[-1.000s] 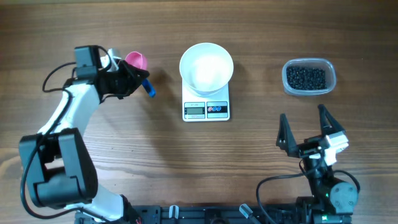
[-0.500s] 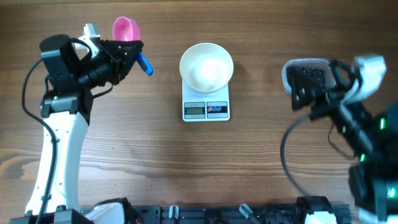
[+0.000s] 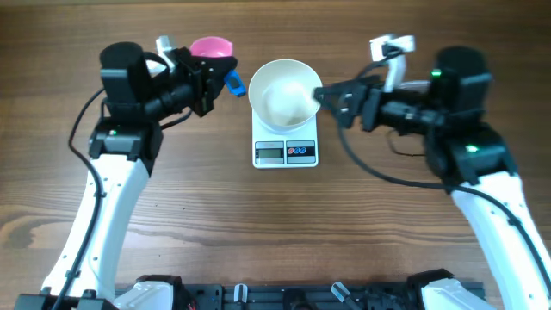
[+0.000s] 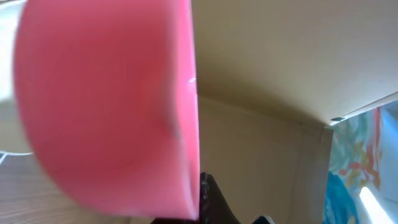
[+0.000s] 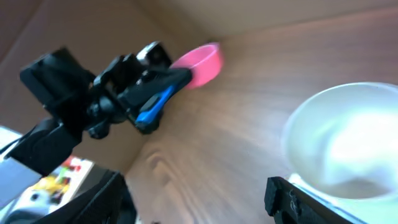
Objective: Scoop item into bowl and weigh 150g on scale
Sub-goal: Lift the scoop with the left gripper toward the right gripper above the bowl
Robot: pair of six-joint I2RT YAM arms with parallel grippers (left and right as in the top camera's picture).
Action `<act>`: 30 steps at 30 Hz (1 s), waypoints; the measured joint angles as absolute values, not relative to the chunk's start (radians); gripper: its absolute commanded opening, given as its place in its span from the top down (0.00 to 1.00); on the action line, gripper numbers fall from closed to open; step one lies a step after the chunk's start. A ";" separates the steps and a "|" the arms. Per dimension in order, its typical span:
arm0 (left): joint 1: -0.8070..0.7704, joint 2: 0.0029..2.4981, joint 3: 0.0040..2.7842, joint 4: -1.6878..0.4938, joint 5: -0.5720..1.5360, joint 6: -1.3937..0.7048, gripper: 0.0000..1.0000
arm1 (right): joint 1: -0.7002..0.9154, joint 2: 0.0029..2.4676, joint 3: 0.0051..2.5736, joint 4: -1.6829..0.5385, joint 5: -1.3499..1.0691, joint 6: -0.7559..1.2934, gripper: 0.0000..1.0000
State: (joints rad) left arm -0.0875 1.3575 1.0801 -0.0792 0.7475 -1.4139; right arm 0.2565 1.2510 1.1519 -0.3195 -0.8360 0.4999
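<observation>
The white bowl point(image 3: 286, 93) stands on the white scale point(image 3: 286, 148) at mid-table, and its inside looks bare. My left gripper point(image 3: 203, 84) is shut on the blue handle of a pink scoop point(image 3: 212, 46), held just left of the bowl. That scoop's cup point(image 4: 106, 106) fills the left half of the left wrist view. My right gripper point(image 3: 332, 103) hovers at the bowl's right rim, open with nothing between its fingers point(image 5: 311, 200). The right wrist view looks across the bowl point(image 5: 348, 137) at the scoop point(image 5: 202, 64). The item is hidden.
My right arm point(image 3: 448, 103) stretches over the back right of the table and covers what lies under it. The left arm point(image 3: 112, 172) runs down the left side. Bare wood shows in front of the scale.
The left arm carried the scoop right, closer to the bowl. The right arm swung left from the clear tub of black pellets to the bowl's right rim and now covers that tub.
</observation>
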 measured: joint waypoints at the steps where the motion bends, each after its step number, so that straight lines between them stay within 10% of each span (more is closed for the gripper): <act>1: -0.107 1.357 1.080 -0.074 0.727 -1.422 0.96 | 0.297 1.259 1.152 -0.303 -0.810 0.520 0.24; 16: -0.240 1.360 1.080 0.193 0.519 -1.295 0.96 | 0.522 1.399 1.153 -0.010 -0.550 1.205 0.47; 30: -0.249 1.361 1.080 0.431 0.639 -1.283 0.96 | 0.521 1.408 1.153 0.265 -0.560 1.422 0.65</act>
